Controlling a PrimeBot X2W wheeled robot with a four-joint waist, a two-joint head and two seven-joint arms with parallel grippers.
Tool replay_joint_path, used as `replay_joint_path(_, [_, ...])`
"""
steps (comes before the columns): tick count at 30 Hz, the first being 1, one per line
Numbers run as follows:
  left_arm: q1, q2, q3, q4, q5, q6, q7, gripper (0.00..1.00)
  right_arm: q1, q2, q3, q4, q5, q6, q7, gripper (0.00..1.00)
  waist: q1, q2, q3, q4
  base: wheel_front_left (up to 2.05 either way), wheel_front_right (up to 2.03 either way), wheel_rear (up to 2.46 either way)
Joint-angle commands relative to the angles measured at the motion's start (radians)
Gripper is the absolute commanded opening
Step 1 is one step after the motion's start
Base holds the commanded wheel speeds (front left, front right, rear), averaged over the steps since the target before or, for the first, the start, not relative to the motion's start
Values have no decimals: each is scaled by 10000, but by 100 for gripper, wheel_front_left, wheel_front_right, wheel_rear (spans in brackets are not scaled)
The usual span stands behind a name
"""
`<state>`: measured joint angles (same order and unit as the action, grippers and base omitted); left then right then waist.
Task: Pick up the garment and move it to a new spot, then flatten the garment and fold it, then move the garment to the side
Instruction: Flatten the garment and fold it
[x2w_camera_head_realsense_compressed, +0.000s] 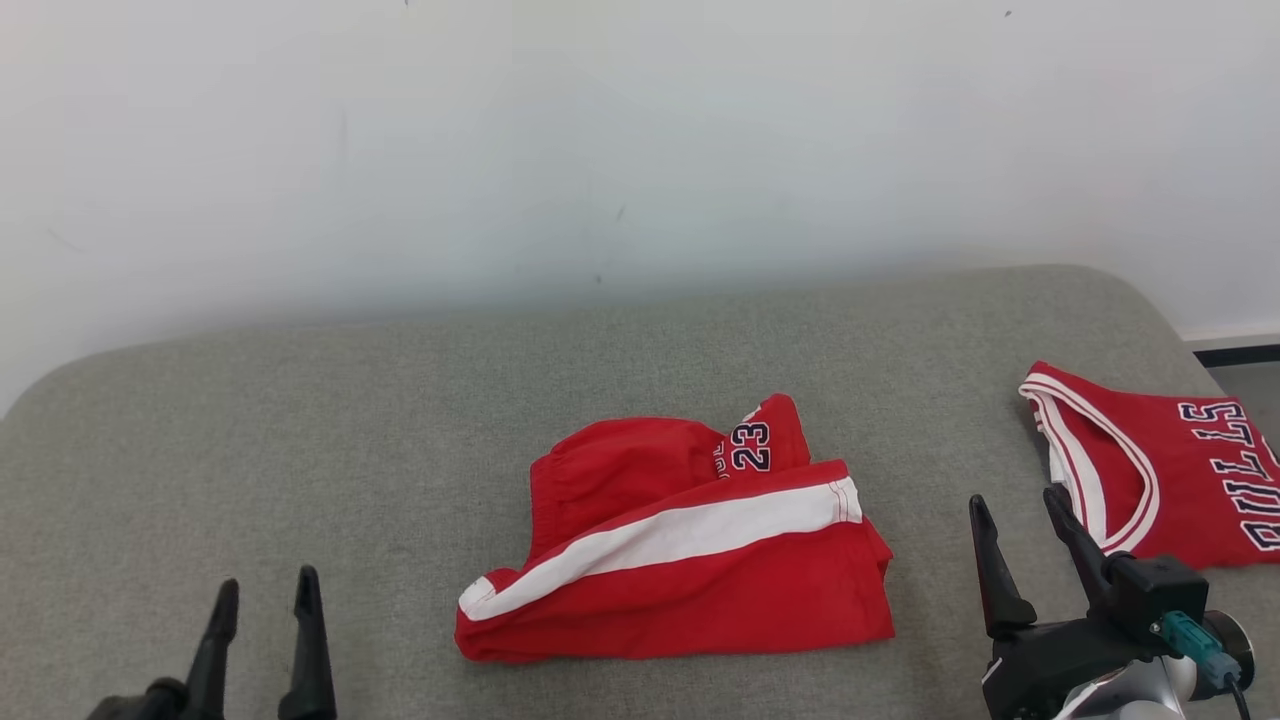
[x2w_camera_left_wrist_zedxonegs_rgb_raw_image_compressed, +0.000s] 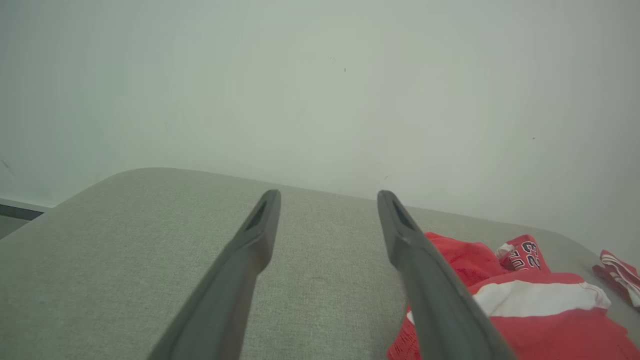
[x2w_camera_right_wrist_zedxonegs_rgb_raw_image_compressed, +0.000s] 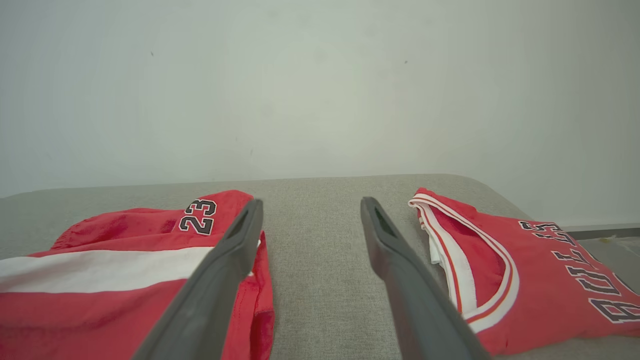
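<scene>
Two red garments lie on the grey padded surface (x2w_camera_head_realsense_compressed: 300, 420); the shorts (x2w_camera_head_realsense_compressed: 680, 545), taken here as the task's garment, sit near the middle and toward the near edge, between the two grippers; the jersey (x2w_camera_head_realsense_compressed: 1170, 470) lies well apart at the right edge. Left gripper (x2w_camera_head_realsense_compressed: 268, 580): fingers spread apart, nothing between them, standing clear of the shorts on their left side; right gripper (x2w_camera_head_realsense_compressed: 1015, 497): fingers likewise apart and empty, over bare surface between shorts and jersey, touching neither. Progress, as judged: the shorts lie crumpled in an uneven bundle, with a numbered corner poking out at the far side, so flattening and folding appear still to be done; the transfer to the side appears outstanding. Orientation: the long axis runs left to right across the head view, the white stripe (x2w_camera_head_realsense_compressed: 660, 540) climbing slightly toward the right; the gathered far-left portion may be the waistband, but the folds hide enough that this cannot be confirmed.
</scene>
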<state>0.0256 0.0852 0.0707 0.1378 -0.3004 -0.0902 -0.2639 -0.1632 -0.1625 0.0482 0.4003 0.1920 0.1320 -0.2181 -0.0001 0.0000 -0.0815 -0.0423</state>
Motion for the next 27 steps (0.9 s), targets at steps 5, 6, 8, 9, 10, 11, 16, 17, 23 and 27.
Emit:
replay_joint_path(5, [89, -63, -114, 599, 119, -168, 3, 100, 155, -100, -62, -39, 98, -31, 10, 100, 1, 0, -175, -13, 0, 0, 0])
replay_joint_path(6, [97, -66, -138, 724, 104, -200, 3, 100, 167, -113, -72, -46, 107, -31, 21, 100, 1, 0, -194, -18, 0, 0, 0])
replay_joint_path(8, [67, -68, -166, 883, 131, -226, 3, 100, 199, -114, -79, -62, 94, -31, 34, 100, 1, 0, -214, -25, 0, 0, 0])
replay_joint_path(9, [76, -77, -195, 999, 114, -220, 3, 100, 207, -112, -86, -64, 87, -31, 52, 100, 1, 0, -219, -28, 0, 0, 0])
replay_joint_path(10, [58, -72, -211, 1053, 121, -236, 3, 100, 210, -112, -93, -72, 76, -31, 56, 100, 1, 0, -218, -29, 0, 0, 0])
replay_joint_path(11, [35, -67, -215, 1110, 130, -253, 3, 100, 207, -109, -90, -88, 64, -31, 71, 100, 1, 0, -211, -29, 0, 0, 0])
replay_joint_path(16, [-103, -12, -238, 1316, 143, -303, 3, 100, 233, -55, -88, -184, 12, -31, 137, 100, 1, 0, -157, -13, 0, 0, 0])
replay_joint_path(17, [-117, -7, -239, 1341, 152, -307, 3, 100, 238, -49, -87, -202, 8, -31, 147, 100, 1, 0, -147, -9, 0, 0, 0])
replay_joint_path(23, [-136, 8, -255, 1404, 232, -335, 3, 100, 251, -7, -70, -270, -34, -31, 179, 100, 1, 0, -90, 11, 0, 0, 0])
replay_joint_path(27, [-92, 0, -330, 1449, 296, -357, 3, 100, 240, 23, -58, -293, -67, -31, 199, 100, 1, 0, -65, 13, 0, 0, 0])
